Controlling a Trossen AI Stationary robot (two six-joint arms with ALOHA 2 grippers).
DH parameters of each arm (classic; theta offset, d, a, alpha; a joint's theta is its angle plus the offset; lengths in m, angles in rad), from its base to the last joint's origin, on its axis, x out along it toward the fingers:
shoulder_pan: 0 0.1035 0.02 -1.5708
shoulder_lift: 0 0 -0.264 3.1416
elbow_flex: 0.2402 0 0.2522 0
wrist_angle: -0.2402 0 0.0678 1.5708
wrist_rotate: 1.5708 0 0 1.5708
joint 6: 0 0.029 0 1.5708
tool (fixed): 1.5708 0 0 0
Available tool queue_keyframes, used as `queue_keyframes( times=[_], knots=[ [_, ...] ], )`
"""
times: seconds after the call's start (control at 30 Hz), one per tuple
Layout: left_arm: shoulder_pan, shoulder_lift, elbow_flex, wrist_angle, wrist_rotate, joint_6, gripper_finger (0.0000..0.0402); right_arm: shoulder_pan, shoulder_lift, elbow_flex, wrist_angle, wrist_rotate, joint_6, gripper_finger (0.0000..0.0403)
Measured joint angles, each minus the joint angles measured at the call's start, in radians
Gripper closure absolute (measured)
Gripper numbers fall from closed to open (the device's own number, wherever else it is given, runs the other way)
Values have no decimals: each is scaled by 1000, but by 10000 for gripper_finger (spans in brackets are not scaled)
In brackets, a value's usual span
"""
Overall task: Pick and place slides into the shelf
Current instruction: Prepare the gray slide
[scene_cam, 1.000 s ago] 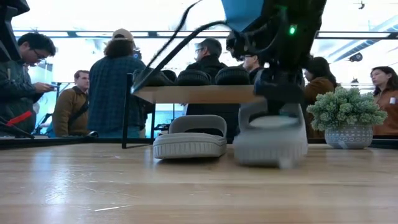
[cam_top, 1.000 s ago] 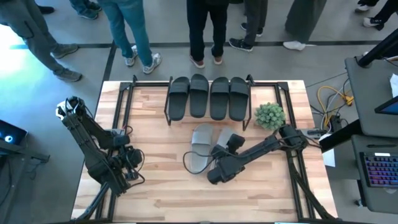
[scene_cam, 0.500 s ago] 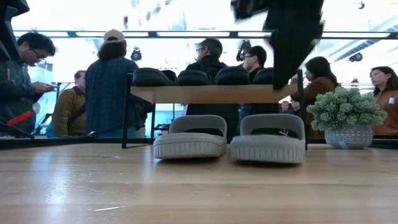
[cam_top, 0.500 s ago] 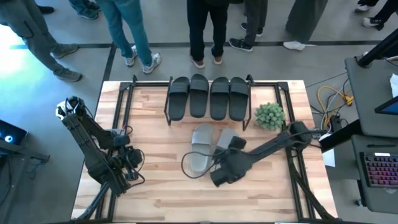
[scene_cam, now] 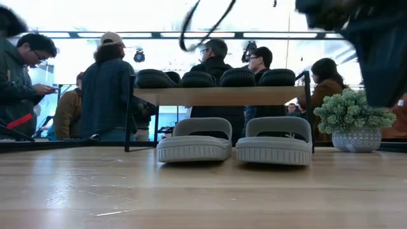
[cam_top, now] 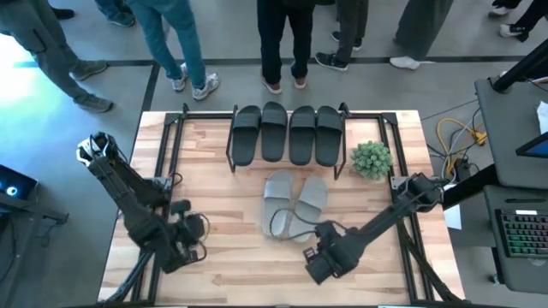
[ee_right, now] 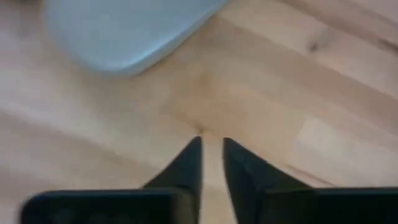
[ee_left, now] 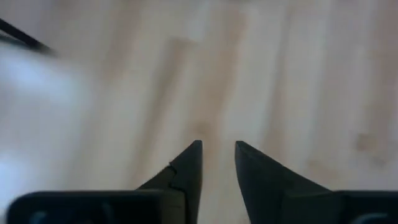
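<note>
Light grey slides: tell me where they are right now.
In the high view the two light grey slides lie side by side on the table's middle, just in front of the shelf with four dark slides; the potted plant stands to their right.

High view: overhead, straight down on the whole table (cam_top: pixel 214 265).
Low view: tabletop height, level toward the shelf (scene_cam: pixel 216 96).
Wrist views: each close above the wood, with part of a light grey slide in the right one.
Shared: the two light grey slides (cam_top: pixel 293 202) appear in high and low views.
</note>
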Motion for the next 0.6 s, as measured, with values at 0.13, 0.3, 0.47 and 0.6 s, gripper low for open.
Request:
queue_keyframes(
  times=[0.13, 0.3, 0.47, 0.6],
  knots=[
    [61, -11, -113, 303, 117, -40, 362, -37, 0, -56, -10, -18, 6, 388],
    [130, -16, -207, 495, 75, -98, 398, -93, 1, -147, -47, 3, -34, 392],
    [229, -16, -262, 523, 24, -104, 394, -146, 1, -208, -36, 70, -218, 392],
    [311, -15, -308, 579, 45, -81, 394, -192, 1, -233, 8, 95, -359, 392]
  ],
)
